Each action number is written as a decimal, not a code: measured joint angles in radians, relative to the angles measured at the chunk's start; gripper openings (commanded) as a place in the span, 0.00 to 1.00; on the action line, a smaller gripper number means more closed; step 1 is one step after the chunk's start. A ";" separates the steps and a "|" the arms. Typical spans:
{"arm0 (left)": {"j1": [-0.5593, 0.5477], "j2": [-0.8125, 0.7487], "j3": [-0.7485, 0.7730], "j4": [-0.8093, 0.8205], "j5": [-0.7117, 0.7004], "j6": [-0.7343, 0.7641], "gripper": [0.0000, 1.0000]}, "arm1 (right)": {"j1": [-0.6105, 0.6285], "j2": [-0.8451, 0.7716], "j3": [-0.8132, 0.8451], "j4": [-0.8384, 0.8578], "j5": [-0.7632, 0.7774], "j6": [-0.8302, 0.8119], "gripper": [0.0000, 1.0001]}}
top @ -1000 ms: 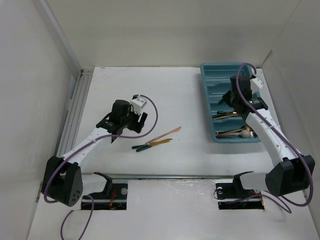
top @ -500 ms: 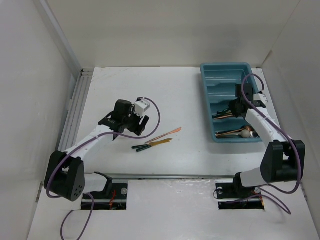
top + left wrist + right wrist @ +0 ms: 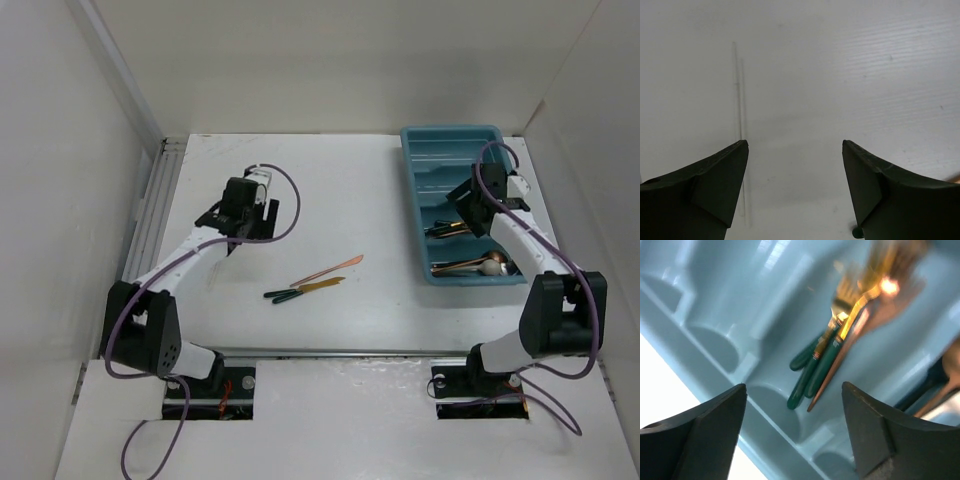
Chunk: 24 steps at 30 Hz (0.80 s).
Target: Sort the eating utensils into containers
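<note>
Three eating utensils lie loose mid-table: a copper one and two with dark green handles. The teal containers tray stands at the far right, with more utensils in its near slots. My right gripper hovers open over the tray, above green-handled gold forks and a copper utensil lying in one slot. My left gripper is open over bare table, left of and beyond the loose utensils, holding nothing.
White walls close in the table on the left, back and right. A metal rail runs along the left edge. Purple cables loop over both wrists. A dark green handle tip peeks in beside the left gripper's right finger.
My right gripper has opened over the tray, and the utensils now lie free in the slot. My left arm has moved forward and slightly to the left, away from the loose utensils.
</note>
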 measured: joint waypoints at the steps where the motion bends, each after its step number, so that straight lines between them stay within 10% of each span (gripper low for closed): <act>1: 0.015 0.017 0.019 -0.010 -0.011 -0.007 0.69 | 0.005 0.000 0.013 0.004 -0.005 -0.050 0.79; 7: 0.185 0.154 0.117 -0.087 -0.038 -0.012 0.23 | 0.180 0.028 0.246 0.030 0.010 -0.473 0.76; 24: 0.311 0.293 0.105 -0.126 0.089 0.266 0.34 | 0.408 0.066 0.290 0.049 0.032 -0.777 0.70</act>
